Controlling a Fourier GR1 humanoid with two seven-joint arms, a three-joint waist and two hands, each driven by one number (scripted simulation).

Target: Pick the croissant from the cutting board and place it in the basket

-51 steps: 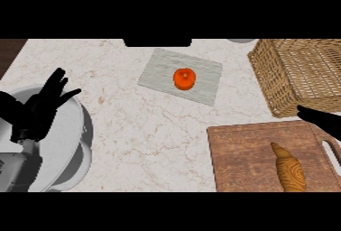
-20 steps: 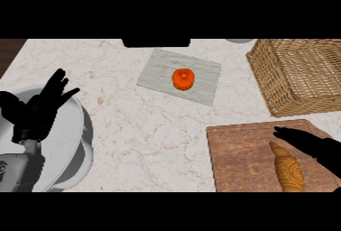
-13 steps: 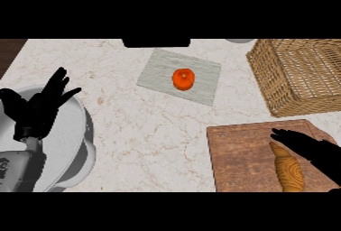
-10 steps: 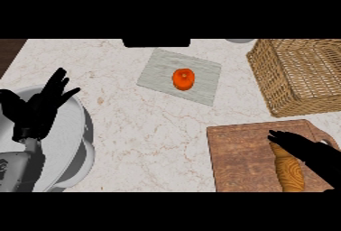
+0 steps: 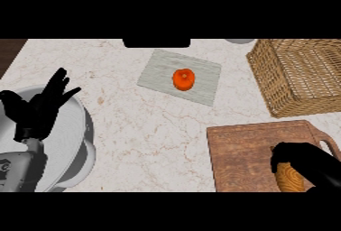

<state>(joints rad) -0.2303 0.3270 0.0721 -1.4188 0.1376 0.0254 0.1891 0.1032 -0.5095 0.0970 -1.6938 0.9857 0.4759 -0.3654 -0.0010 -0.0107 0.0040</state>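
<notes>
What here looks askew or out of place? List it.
Little stands out. The grey mat under the tomato lies skewed to the counter's edges. The right hand covers the upper part of the croissant on the cutting board. Nothing looks spilled or damaged.

Black left hand (image 5: 40,108) on grey forearm (image 5: 20,173); right hand (image 5: 307,161) black too

The bench (image 5: 153,135) has a pale marbled top. A wooden cutting board (image 5: 246,153) lies at its lower right, and a woven basket (image 5: 300,76) stands at the upper right, near the board. A grey mat (image 5: 160,72) sits at upper centre. A large grey bowl (image 5: 73,144) rests at the left edge.
</notes>
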